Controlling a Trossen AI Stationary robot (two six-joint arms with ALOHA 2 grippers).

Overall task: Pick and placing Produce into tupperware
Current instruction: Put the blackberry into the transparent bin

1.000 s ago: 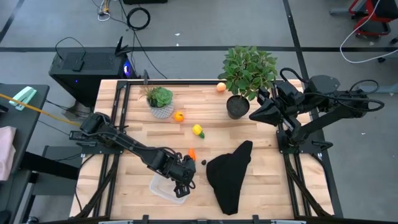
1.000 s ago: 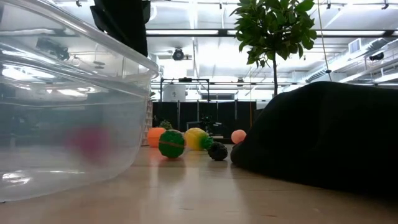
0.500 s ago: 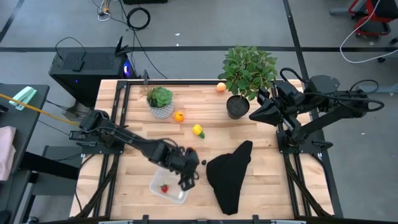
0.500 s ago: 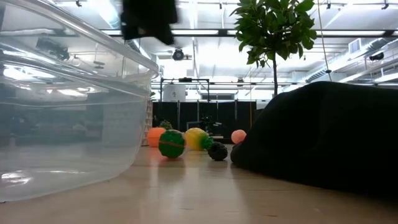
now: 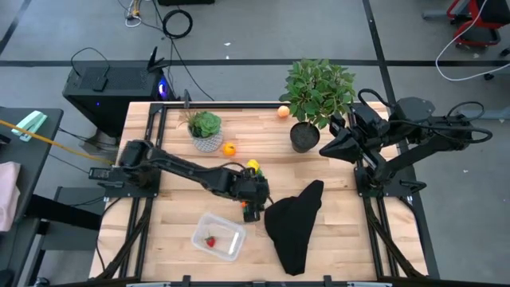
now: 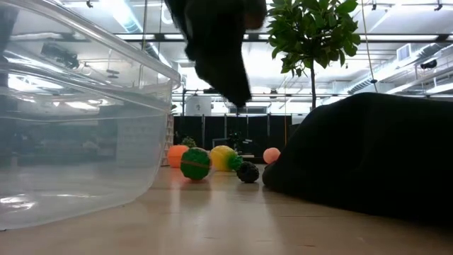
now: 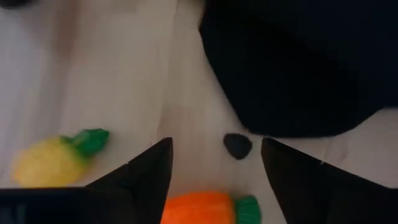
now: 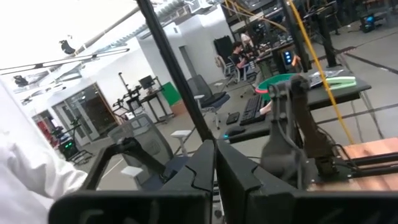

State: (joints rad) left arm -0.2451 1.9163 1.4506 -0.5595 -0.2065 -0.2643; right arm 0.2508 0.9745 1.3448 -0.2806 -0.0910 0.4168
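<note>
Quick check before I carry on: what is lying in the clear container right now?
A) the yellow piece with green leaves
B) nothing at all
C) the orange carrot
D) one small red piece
D: the high view shows a single small red piece inside the clear container.

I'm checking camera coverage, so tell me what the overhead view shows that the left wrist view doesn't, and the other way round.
Only the high view shows the tupperware with a red piece inside, both potted plants, a peach piece, an orange piece and the parked right gripper.

Only the left wrist view shows the left gripper's fingers spread apart and a small dark lump.

Both show the carrot, the yellow piece and the black cloth.
</note>
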